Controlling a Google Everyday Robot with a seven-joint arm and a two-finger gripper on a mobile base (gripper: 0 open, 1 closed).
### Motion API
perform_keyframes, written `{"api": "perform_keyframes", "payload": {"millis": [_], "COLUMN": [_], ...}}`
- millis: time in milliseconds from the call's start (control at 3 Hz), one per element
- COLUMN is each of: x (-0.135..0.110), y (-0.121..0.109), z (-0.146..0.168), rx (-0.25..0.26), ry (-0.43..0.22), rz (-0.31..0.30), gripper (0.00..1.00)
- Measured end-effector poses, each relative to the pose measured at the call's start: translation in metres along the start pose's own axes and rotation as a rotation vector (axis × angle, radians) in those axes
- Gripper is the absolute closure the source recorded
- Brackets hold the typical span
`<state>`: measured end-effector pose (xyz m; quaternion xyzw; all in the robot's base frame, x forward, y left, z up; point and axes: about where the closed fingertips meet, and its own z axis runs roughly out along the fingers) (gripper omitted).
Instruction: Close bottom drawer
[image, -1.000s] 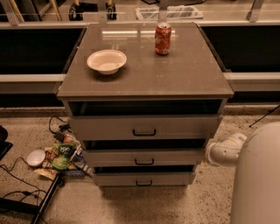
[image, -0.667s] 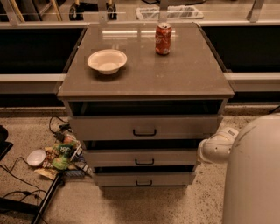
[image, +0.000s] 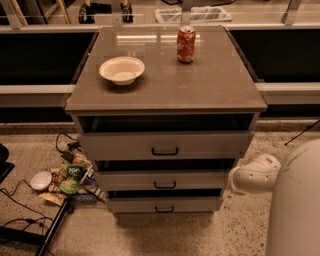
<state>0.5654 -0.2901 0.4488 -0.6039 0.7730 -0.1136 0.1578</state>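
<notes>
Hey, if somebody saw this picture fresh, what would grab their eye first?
The grey cabinet in the middle, its three drawers ajar down to the bottom drawer, with a red soda can and white bowl on top. A bulky white robot arm sits lower right beside the drawers; its claw is shut. Snack packets litter the floor at left.

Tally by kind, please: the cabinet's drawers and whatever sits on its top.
Drawers: 3, top drawer, middle drawer, bottom drawer, each partly open
Bowls: 1, white bowl
Cans: 1, red can
Total: 5
Gripper shut; the white arm shows right of the cabinet.
</notes>
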Motion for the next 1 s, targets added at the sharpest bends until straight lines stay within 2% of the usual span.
{"api": "perform_keyframes", "payload": {"millis": [333,667,1000], "x": [0.041,0.102,0.144], "y": [0.037,0.072,0.091], "z": [-0.022,-0.070,-0.120], "rx": [-0.040,-0.036,0.016], "ry": [0.011,0.046,0.067], "rz": [-0.011,0.054,0.136], "gripper": [1.00,1.00,1.00]}}
